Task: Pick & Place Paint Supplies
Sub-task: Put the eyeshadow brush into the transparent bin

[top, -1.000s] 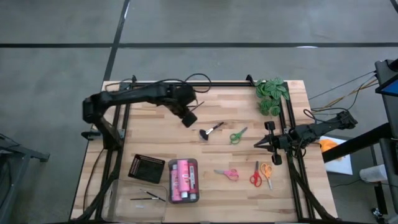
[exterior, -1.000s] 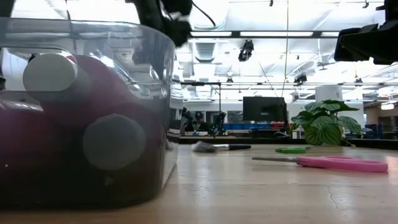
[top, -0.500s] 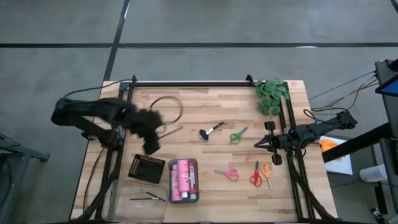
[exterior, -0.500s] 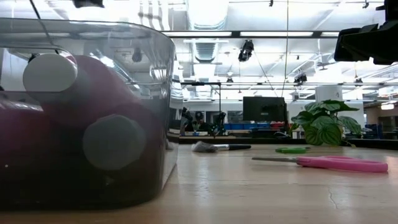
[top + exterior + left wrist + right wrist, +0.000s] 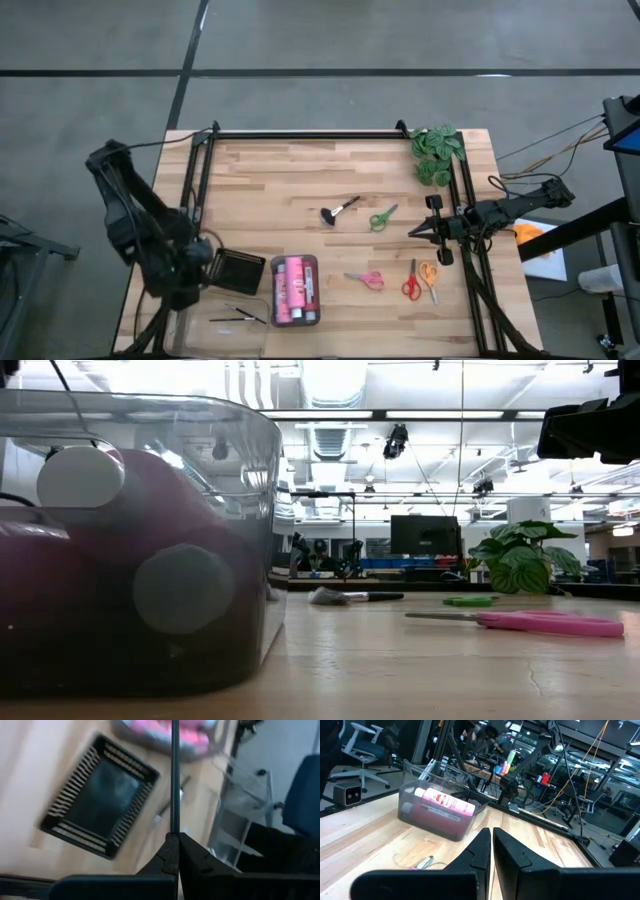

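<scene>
Left wrist view first, close to our left gripper; its jaws are pinched shut on a thin dark brush; the brush is a long, straight, skinny stick, and it points straight out ahead of the jaws.

Just past the tip we see the black tray, a square box with ribbed sides; next to it is the clear tray, see-through plastic, with two more thin brushes lying flat inside; we think the brush goes there, so the drop spot is very near, just to the front of the left gripper, and the left arm is much the nearer one.

Beside those trays is the clear bin with the pink paint bottles lying on their sides; they look round and smooth.

Farther over on the wooden table lie the pink scissors, then the red scissors and the orange scissors, close together; farther back are the green scissors and the fluffy black-tipped brush, soft at one end, lying on a slant.

Our right gripper waits at the right edge with its jaws closed on nothing; it is nearer to the scissors.

Last, in the far corner, is the green leafy plant.
</scene>
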Action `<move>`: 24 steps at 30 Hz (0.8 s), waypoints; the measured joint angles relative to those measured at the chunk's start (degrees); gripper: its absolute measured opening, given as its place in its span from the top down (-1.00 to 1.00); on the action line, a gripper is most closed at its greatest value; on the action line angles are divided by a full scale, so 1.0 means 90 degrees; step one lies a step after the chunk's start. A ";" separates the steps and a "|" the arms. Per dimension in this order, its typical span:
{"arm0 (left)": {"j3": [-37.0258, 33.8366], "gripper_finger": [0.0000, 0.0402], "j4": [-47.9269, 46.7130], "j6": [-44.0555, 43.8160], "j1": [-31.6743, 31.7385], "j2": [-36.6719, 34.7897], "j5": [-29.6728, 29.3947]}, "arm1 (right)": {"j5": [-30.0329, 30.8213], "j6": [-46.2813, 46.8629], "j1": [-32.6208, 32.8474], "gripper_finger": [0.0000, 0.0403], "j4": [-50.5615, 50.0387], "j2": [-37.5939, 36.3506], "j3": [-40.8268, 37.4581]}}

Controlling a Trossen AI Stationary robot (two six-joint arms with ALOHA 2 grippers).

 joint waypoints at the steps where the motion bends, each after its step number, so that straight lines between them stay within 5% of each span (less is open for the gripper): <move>1: -0.0159 1.00 0.0197 -0.0111 -0.0149 0.0010 0.0000 | 0.0000 0.0000 0.0000 0.92 0.0000 0.0000 0.0002; 15: -0.2540 1.00 0.3634 -0.0336 -0.0825 0.0054 0.0442 | 0.0000 0.0000 0.0002 0.92 0.0000 0.0000 0.0001; 24: -0.3692 1.00 0.4879 -0.0456 -0.0954 0.0054 0.0696 | 0.0000 0.0000 0.0001 0.92 0.0000 0.0000 0.0001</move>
